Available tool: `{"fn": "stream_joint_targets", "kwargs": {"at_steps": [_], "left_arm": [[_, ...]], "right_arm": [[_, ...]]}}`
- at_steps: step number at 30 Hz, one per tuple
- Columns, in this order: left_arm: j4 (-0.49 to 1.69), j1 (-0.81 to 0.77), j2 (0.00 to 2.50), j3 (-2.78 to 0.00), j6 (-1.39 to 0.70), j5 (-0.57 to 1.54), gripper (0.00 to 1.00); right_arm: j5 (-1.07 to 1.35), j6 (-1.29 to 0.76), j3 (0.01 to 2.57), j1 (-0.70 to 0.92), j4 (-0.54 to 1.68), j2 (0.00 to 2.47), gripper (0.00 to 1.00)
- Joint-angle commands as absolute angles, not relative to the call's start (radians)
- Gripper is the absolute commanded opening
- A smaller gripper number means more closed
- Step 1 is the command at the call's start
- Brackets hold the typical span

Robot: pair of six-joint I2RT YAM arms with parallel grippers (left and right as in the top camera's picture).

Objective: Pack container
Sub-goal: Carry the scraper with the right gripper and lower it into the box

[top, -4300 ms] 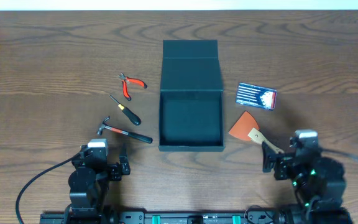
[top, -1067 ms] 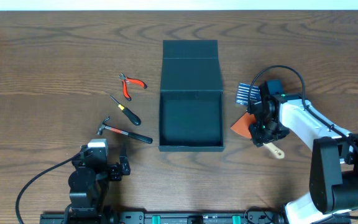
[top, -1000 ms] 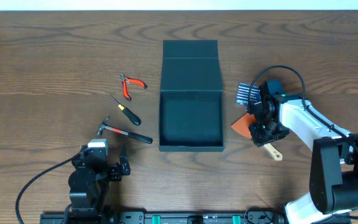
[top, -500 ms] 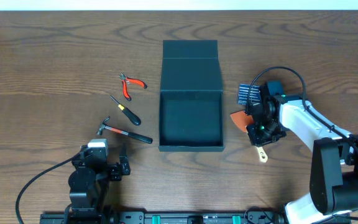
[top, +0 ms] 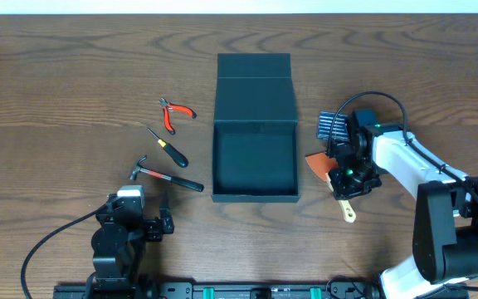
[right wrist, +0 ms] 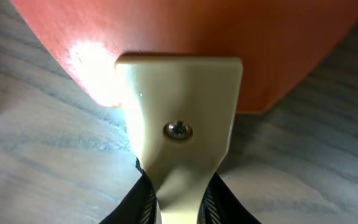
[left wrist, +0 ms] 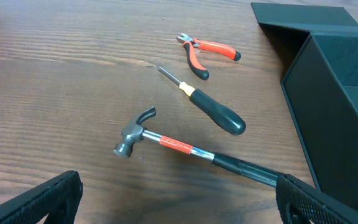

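Note:
The container (top: 254, 162) is a dark teal-black square box in the middle of the table, its flap lid (top: 254, 81) folded open at the far side. Its side wall (left wrist: 340, 118) fills the right of the left wrist view. A scraper with an orange blade (top: 315, 163) and cream handle (top: 349, 214) lies just right of the box. My right gripper (top: 345, 179) is shut on the scraper handle (right wrist: 178, 143), the black fingers (right wrist: 138, 199) pressing on both sides. My left gripper (left wrist: 179, 202) stands wide open near the front left, holding nothing.
Left of the box lie a hammer (top: 166, 176) (left wrist: 185, 149), a black-handled screwdriver (top: 167, 147) (left wrist: 207, 106) and red-handled pliers (top: 174, 112) (left wrist: 201, 53). A blue striped packet (top: 330, 126) sits behind the right arm, partly hidden.
My right gripper has closed on the scraper handle. The scraper has turned, its handle end swinging toward the front and its blade shifting slightly left. The left arm has not moved.

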State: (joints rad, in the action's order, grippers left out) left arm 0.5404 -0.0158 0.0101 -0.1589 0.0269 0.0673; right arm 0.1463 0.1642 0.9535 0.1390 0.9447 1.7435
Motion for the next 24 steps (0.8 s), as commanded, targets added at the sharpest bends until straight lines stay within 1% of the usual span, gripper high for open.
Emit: {"fn": "stream_joint_targets", "kwargs": {"at_steps": [1, 10, 17, 24], "left_arm": [[0.537, -0.017, 0.004, -0.146, 0.033, 0.059, 0.99], [0.537, -0.017, 0.004, -0.146, 0.033, 0.059, 0.99], [0.537, -0.017, 0.004, -0.146, 0.033, 0.059, 0.98], [0.537, -0.017, 0.004, -0.146, 0.033, 0.059, 0.99]], "right_arm": [[0.166, 0.150, 0.999, 0.146, 0.961, 1.704, 0.13], [0.174, 0.150, 1.063, 0.166, 1.041, 1.495, 0.13], [0.176, 0.129, 1.145, 0.287, 1.119, 1.371, 0.11], [0.161, 0.078, 1.230, 0.406, 1.122, 1.339, 0.10]]}}
